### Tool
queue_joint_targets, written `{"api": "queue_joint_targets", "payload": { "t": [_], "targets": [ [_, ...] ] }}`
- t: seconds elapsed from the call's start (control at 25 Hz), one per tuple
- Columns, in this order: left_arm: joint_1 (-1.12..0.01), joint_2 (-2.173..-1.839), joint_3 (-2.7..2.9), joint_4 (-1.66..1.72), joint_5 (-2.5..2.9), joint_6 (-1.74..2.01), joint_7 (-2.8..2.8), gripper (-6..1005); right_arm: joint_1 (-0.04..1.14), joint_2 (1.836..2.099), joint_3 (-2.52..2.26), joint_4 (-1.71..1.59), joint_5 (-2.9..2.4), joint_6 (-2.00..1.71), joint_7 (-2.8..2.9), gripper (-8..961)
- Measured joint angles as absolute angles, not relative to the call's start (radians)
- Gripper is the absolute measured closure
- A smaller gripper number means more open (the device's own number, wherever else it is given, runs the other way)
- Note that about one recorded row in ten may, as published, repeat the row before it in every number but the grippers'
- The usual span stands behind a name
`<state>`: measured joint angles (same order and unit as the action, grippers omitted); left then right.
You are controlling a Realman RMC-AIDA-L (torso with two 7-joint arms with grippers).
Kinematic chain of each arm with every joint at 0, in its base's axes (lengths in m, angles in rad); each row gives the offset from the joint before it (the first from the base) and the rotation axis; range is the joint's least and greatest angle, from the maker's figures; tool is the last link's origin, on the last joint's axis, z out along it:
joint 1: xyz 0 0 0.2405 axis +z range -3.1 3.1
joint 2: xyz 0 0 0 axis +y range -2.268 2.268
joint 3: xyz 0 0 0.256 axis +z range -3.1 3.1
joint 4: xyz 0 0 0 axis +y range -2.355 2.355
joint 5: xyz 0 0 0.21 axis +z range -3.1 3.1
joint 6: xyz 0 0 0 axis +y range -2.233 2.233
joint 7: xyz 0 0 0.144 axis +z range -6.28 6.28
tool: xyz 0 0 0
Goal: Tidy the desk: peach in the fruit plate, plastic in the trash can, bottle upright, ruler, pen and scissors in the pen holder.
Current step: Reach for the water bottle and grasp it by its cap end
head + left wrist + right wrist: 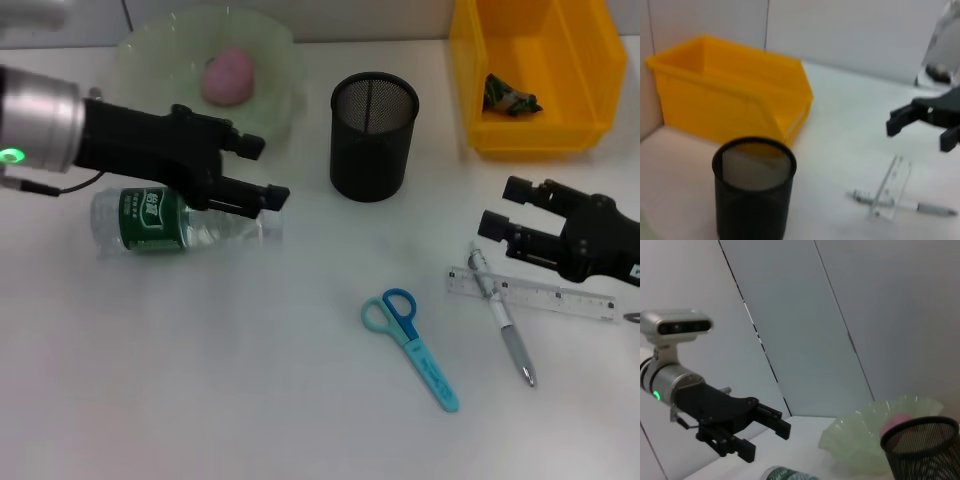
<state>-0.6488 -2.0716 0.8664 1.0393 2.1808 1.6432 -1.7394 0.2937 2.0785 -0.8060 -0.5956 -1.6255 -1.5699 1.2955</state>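
Note:
The clear bottle (160, 220) with a green label lies on its side at the left. My left gripper (266, 172) hovers open just over its cap end, holding nothing. A pink peach (228, 75) rests in the pale green fruit plate (280, 60). Green plastic (510, 97) lies inside the yellow trash can (535, 130). The black mesh pen holder (373, 135) stands mid-table and looks empty. My right gripper (502, 205) is open above the clear ruler (530, 293) and the silver pen (503, 325) lying across it. Blue scissors (410, 345) lie nearer the front.
In the left wrist view the pen holder (754, 190) stands before the yellow trash can (730, 95), with the right gripper (922, 134) over the ruler (892, 187). In the right wrist view the left gripper (767, 440) hangs beside the fruit plate (855, 440).

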Motion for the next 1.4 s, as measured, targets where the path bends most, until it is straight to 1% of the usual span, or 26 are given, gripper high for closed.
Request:
{"api": "queue_joint_targets", "payload": {
  "t": [0.04, 0.4, 0.64, 1.4],
  "targets": [
    [-0.674, -2.072, 0.928, 1.055, 2.222, 1.607, -1.779, 247, 0.292, 2.078, -0.802, -0.576, -1.623, -1.57, 1.278, 185],
    [-0.69, -2.072, 1.158, 1.12, 2.292, 1.463, -1.841, 246, 0.287, 2.078, -0.77, -0.548, -1.626, -1.567, 1.269, 186],
    [-0.727, -2.076, 1.291, 1.116, 2.398, 1.418, -1.907, 246, 0.302, 2.078, -0.77, -0.514, -1.626, -1.556, 1.254, 186],
    [-0.746, -2.08, 1.493, 1.051, 2.508, 1.221, -2.01, 246, 0.33, 2.08, -0.77, -0.455, -1.623, -1.543, 1.229, 185]
  ]
}}
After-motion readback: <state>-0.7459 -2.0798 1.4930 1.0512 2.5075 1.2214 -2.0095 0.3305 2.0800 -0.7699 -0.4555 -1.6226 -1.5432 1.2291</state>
